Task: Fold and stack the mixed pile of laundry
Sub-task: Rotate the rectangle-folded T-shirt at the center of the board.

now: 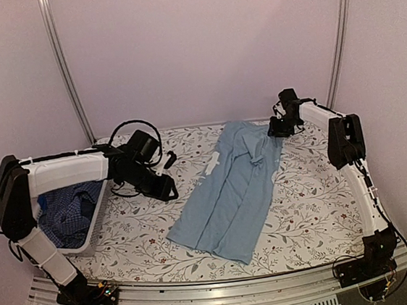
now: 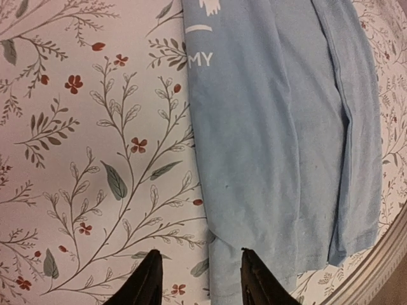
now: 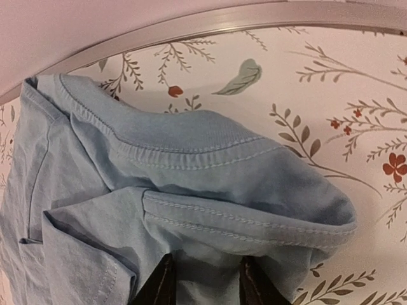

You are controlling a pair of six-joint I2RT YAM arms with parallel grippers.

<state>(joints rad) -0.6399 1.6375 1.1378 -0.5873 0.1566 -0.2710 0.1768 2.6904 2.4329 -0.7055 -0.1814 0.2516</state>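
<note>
Right gripper (image 3: 205,270) first: its two fingers (image 3: 160,286) stand a bit apart with pale cloth filling the gap, just below the collar (image 3: 191,149). Honestly I can't tell if they're pinching it or only sitting on it. The left gripper (image 2: 200,267) is easier: both fingers are spread and nothing is caught between them. They hang just over the spot where the long edge of the shirt meets the tablecloth. So that's two arms and two grippers, with exactly one garment laid out. It's the plain light-blue shirt (image 1: 230,193), which lies mid-table and folded lengthwise into a long strip. The collar end sits at the far side by the right gripper, and the hem is toward the near rail (image 1: 226,296). A white "MY" print (image 2: 202,60) shows on it. There's one white basket (image 1: 97,214) on the left of the floral table (image 1: 317,199). The dark blue check shirt (image 1: 67,210) is bunched up inside it, but I can't count what else is in there. The left arm (image 1: 67,170) stretches right across the basket's top and hides part of it.
</note>
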